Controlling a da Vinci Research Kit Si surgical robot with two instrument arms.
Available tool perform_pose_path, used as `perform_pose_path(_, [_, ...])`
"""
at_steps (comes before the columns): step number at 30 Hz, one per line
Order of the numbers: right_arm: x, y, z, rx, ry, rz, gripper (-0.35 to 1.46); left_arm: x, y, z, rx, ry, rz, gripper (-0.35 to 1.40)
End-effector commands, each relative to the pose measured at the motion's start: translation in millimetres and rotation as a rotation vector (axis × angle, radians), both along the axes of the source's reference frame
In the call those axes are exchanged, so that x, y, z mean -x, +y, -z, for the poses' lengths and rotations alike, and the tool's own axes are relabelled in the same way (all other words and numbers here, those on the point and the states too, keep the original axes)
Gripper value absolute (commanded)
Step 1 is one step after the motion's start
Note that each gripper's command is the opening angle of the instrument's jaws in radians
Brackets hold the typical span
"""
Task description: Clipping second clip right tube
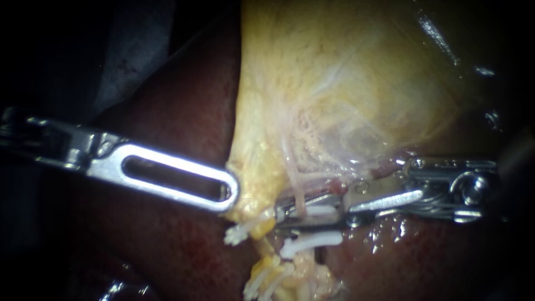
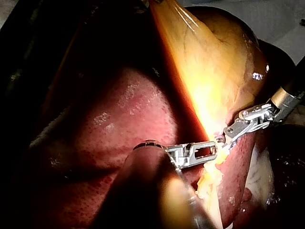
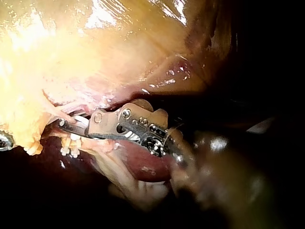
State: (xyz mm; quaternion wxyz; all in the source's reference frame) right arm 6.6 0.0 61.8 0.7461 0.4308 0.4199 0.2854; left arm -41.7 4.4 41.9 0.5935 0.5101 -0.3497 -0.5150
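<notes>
My right instrument (image 1: 281, 214) reaches in from the right, its jaws shut on a white clip (image 1: 322, 212) that straddles the thin pale right tube (image 1: 301, 192) just under the gallbladder (image 1: 334, 83). Lower on the same tube sits another white clip (image 1: 311, 244). My left instrument (image 1: 231, 192) has a slotted jaw and is shut on the gallbladder's yellow lower edge. The left wrist view shows both tips, left (image 2: 213, 150) and right (image 2: 226, 133), almost meeting at that edge. In the right wrist view the jaws (image 3: 66, 125) lie across pale strands.
Dark red liver (image 1: 184, 122) surrounds the field. More white clips (image 1: 237, 234) sit on yellow tissue to the left of the tube and lower down (image 1: 262, 284). Wet liver surface (image 1: 390, 228) lies under my right instrument's wrist.
</notes>
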Motion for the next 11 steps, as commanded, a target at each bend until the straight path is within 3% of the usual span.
perform_pose_path(1, [0.0,0.0,-0.1,-0.001,0.001,0.001,-0.35,0.0,0.0,0.0,0.0,0.0,0.0,-0.35])
perform_pose_path(11, [0.0,-0.4,-0.4,-0.001,-0.001,-0.001,-0.35,0.1,0.0,-0.1,0.001,0.0,0.0,-0.35])
